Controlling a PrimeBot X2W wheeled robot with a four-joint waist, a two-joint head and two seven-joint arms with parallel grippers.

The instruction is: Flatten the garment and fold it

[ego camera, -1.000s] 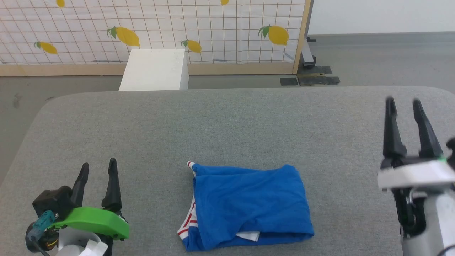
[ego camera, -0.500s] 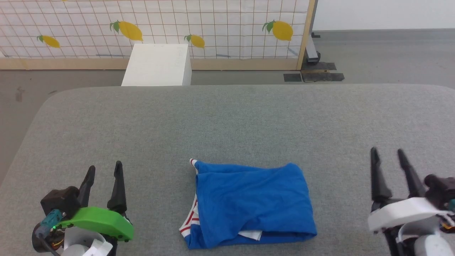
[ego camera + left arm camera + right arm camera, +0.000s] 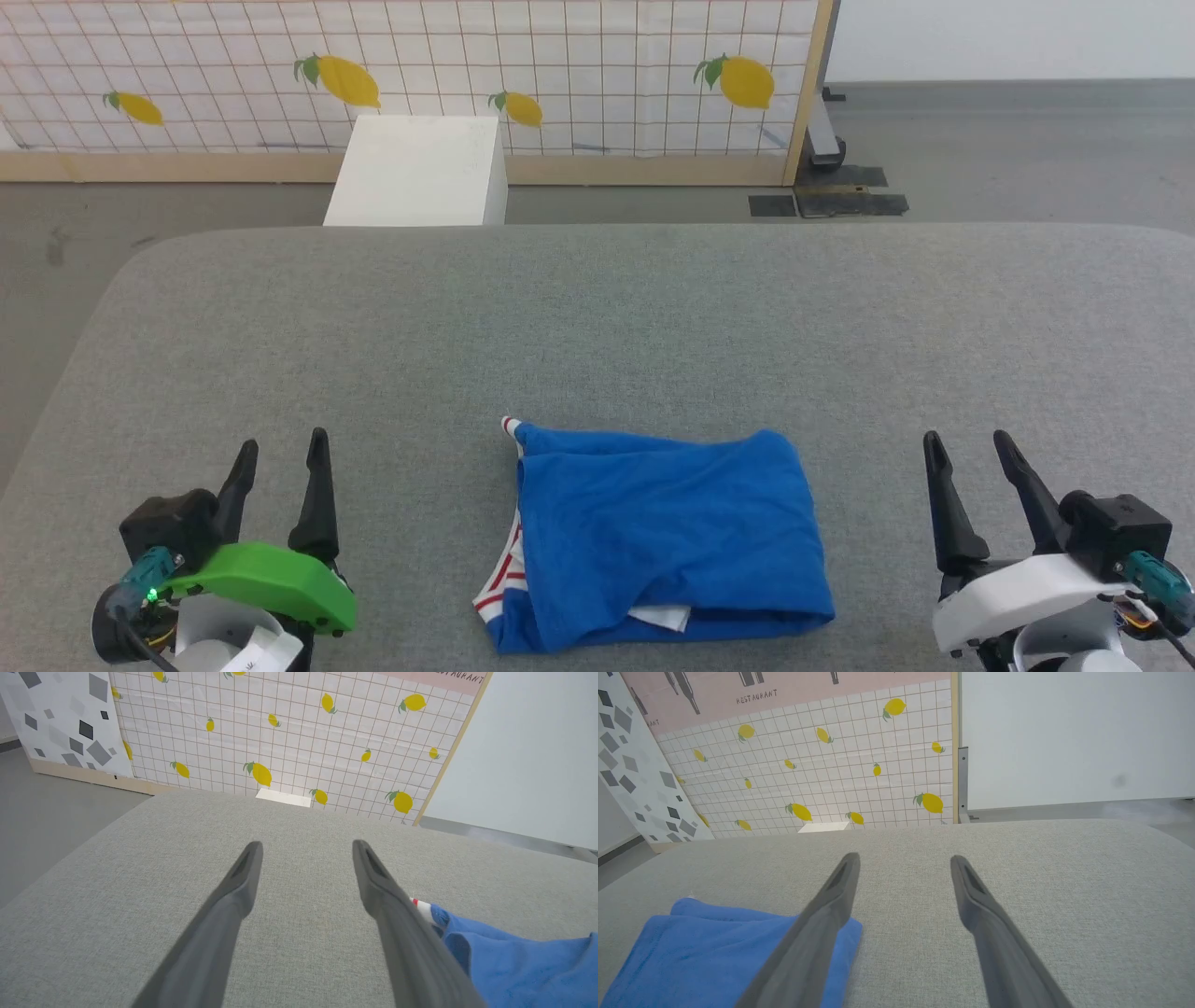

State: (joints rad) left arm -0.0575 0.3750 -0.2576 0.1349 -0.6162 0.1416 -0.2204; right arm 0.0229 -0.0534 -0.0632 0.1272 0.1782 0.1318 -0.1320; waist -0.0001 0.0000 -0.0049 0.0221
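The garment lies folded into a compact blue bundle near the front middle of the grey padded table, with red-and-white striped trim at its left edge and a white patch at its front. In the left wrist view the garment sits at the lower right; in the right wrist view the garment lies at the lower left. My left gripper rests open to the garment's left, empty. To the garment's right, my right gripper stands open and empty. Neither touches the cloth.
A white box stands on the floor beyond the table's far edge. Behind it runs a lemon-patterned screen with a wooden frame. Grey floor spreads to the far right.
My right gripper has come down and back toward the table's front right, still open. The camera shifted slightly. The garment and left gripper stay as they were.
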